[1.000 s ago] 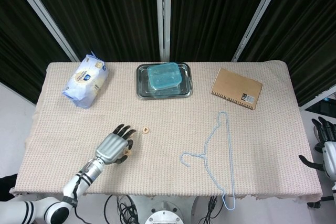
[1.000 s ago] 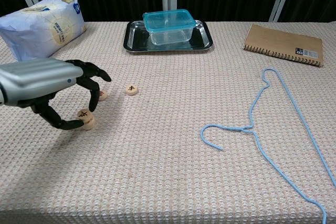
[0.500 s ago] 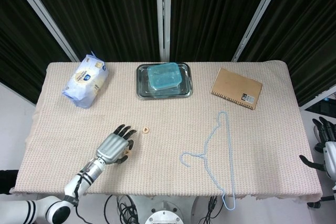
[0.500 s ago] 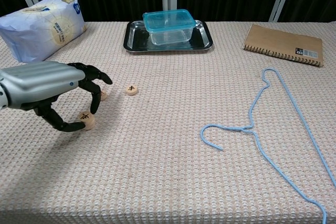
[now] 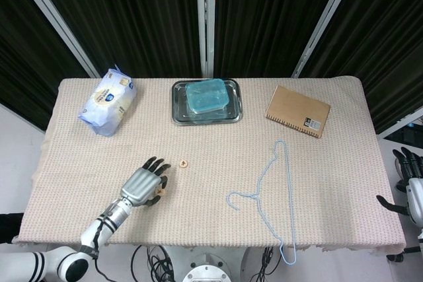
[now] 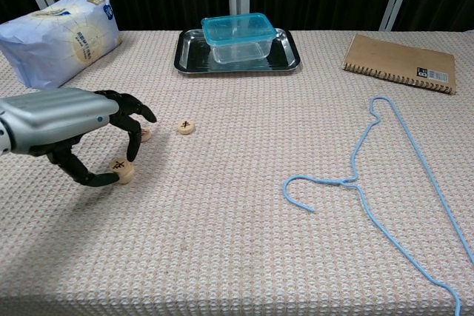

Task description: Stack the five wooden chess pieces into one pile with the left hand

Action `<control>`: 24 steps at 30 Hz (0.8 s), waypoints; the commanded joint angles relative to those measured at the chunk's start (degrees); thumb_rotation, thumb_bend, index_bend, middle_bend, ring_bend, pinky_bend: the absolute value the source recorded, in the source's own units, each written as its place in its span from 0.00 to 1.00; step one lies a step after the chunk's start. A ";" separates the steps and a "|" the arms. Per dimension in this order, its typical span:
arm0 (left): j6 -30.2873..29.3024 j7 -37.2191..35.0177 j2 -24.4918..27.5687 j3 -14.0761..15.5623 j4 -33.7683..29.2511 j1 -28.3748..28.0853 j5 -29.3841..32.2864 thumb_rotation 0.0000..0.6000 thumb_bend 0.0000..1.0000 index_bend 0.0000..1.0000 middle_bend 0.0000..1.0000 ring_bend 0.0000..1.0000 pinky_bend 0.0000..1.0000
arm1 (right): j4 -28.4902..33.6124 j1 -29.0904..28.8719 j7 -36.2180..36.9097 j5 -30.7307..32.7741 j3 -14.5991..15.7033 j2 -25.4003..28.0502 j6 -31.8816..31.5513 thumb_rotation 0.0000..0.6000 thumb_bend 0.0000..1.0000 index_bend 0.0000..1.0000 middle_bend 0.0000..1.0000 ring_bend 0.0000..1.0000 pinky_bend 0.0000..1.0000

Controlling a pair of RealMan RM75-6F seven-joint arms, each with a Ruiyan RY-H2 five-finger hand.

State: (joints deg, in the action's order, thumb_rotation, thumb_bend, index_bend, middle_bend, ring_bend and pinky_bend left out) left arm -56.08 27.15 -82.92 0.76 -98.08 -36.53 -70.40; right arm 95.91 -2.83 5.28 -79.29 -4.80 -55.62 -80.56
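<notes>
Chest view has the left hand (image 6: 74, 132) low over the cloth-covered surface (image 6: 237, 257), fingers arched down, and between thumb and a fingertip it pinches the near chess piece (image 6: 122, 170), a small wooden disc with a dark character on top; that disc sits on top of another. Just behind the fingertips a third chess piece (image 6: 145, 134) peeks out, half hidden. A little further out and to the right of the hand lies a fourth chess piece (image 6: 186, 128), flat and on its own, well clear of the fingers. Four discs show, two of them stacked at the fingertips; any others may be under the palm or inside the pinch. My read: the step in hand is stacking, with the pinched disc already set on another. The next move calls for letting go of the disc and drawing the hand away without nudging the pile, since these pieces are small and would slide off if knocked.

Out to the right of the hand a blue wire hanger (image 6: 385, 175) sprawls on the cloth. Farther back sit a white packet (image 6: 59, 35), a steel tray (image 6: 185, 57) with a teal-lidded box (image 6: 235, 35) in it, and a brown notebook (image 6: 400, 63).

Head view catches the right hand (image 5: 411, 186) off the surface edge, fingers apart, holding nothing
</notes>
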 commanded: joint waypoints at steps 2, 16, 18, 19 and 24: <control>-0.08 -0.04 -0.06 -0.06 -0.05 0.02 -0.12 1.00 0.29 0.46 0.11 0.00 0.00 | 0.05 -0.01 0.11 0.04 0.02 0.06 0.11 1.00 0.08 0.00 0.00 0.00 0.00; -0.54 -0.87 0.78 -0.12 -1.34 0.39 -0.78 1.00 0.29 0.41 0.10 0.00 0.00 | 0.13 0.10 0.22 -0.12 0.08 0.18 -0.12 1.00 0.08 0.00 0.00 0.00 0.00; -1.03 -1.27 1.66 -0.35 -2.48 0.53 -1.15 1.00 0.29 0.39 0.10 0.00 0.00 | 0.11 0.12 0.26 -0.14 0.07 0.19 -0.18 1.00 0.08 0.00 0.00 0.00 0.00; -1.23 -1.41 2.19 -0.45 -3.14 0.58 -1.28 1.00 0.29 0.39 0.10 0.00 0.00 | 0.09 0.12 0.28 -0.16 0.07 0.18 -0.19 1.00 0.08 0.00 0.00 0.00 0.00; -2.79 -1.39 5.78 -1.75 -6.98 0.62 -1.84 1.00 0.29 0.39 0.10 0.00 0.00 | 0.00 0.01 0.26 -0.10 0.06 0.15 0.00 1.00 0.08 0.00 0.00 0.00 0.00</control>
State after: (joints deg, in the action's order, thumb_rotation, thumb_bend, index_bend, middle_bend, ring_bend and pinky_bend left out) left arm -58.36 25.84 -78.01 -0.48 -104.19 -35.93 -72.04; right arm 95.92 -2.82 5.53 -79.38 -4.74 -55.47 -80.55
